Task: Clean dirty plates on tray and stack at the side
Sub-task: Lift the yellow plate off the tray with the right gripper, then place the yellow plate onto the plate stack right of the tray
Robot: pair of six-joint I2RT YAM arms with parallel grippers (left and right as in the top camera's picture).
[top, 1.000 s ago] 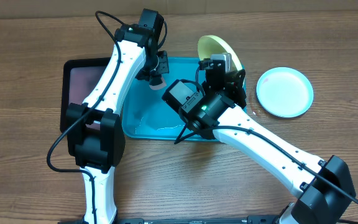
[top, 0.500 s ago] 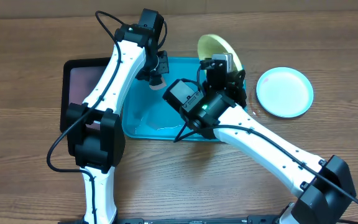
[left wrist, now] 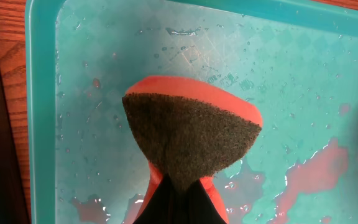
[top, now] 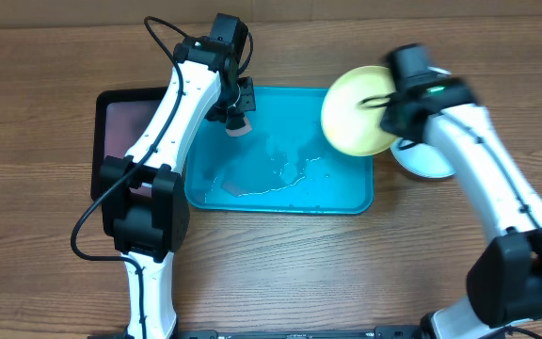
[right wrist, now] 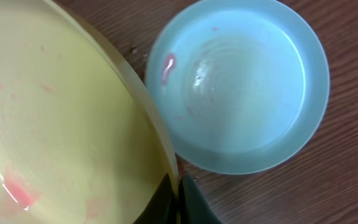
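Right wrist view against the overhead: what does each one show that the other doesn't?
Only right wrist: pink smears on the yellow-green plate and inside the light blue plate. Only overhead: the left hand holding a sponge over the wet turquoise tray, black tray beside it. Both: the right hand gripping the yellow-green plate next to the light blue plate.

Glossy wet plastic tray (left wrist: 328, 68), rough sponge (left wrist: 191, 137)

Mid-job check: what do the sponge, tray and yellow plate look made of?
The sponge: coarse dark scouring fibre over orange foam, matte. The tray: probably plastic, glossy turquoise, moulded rim. The yellow plate: likely plastic, smooth wet sheen, thin edge.
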